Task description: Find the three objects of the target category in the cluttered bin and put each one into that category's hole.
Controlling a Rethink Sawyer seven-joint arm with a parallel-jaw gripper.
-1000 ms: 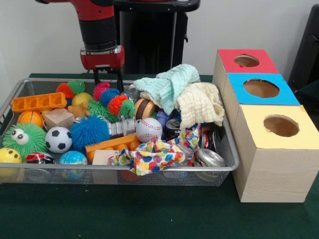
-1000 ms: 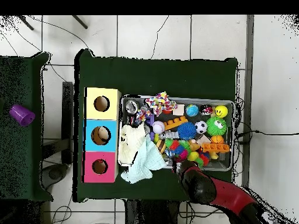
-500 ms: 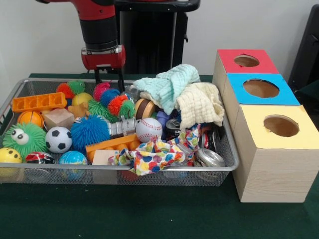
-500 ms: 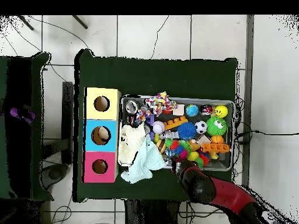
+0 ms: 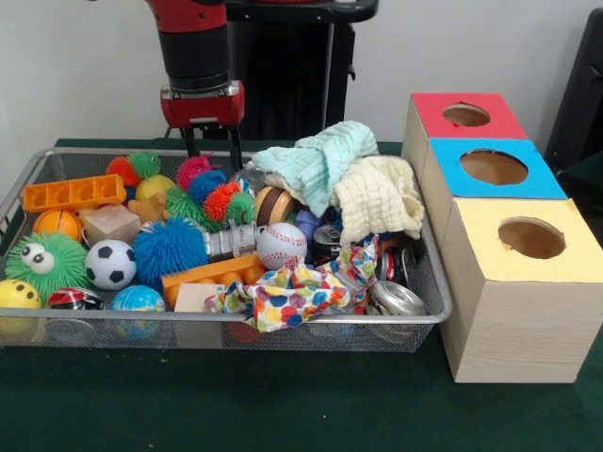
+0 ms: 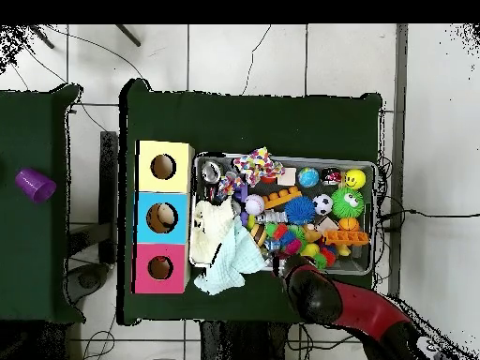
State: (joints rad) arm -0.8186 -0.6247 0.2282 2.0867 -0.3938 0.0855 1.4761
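Nearest us on the green table (image 5: 283,414) sits the wire bin (image 5: 429,315), packed full. Along its front edge we note a spotted cloth (image 5: 283,297), a globe ball (image 5: 138,299) and a yellow ball (image 5: 17,294); a crushed can (image 5: 398,298) lies at the front right corner. Behind these come a soccer ball (image 5: 110,264), a baseball (image 5: 281,245), a blue spiky ball (image 5: 170,249) and a green googly-eyed ball (image 5: 45,264). Further back lie an orange block (image 5: 73,192) and two heaped cloths, cream (image 5: 377,198) and mint (image 5: 320,160). Right of the bin stand three boxes with round holes, yellow (image 5: 528,240) nearest, then blue (image 5: 492,168), then red (image 5: 465,115). Farthest back, the gripper (image 5: 211,151) hangs over the bin's rear edge beside the multicoloured spiky balls (image 5: 212,193); its two thin fingers (image 5: 232,151) are parted and hold nothing. We judge the search step is in hand, nothing picked yet. The target category is not stated; candidates all lie in the bin. The next move calls for settling on one item and descending squarely, clear of the cloths. We can read no brand, label or writing anywhere.
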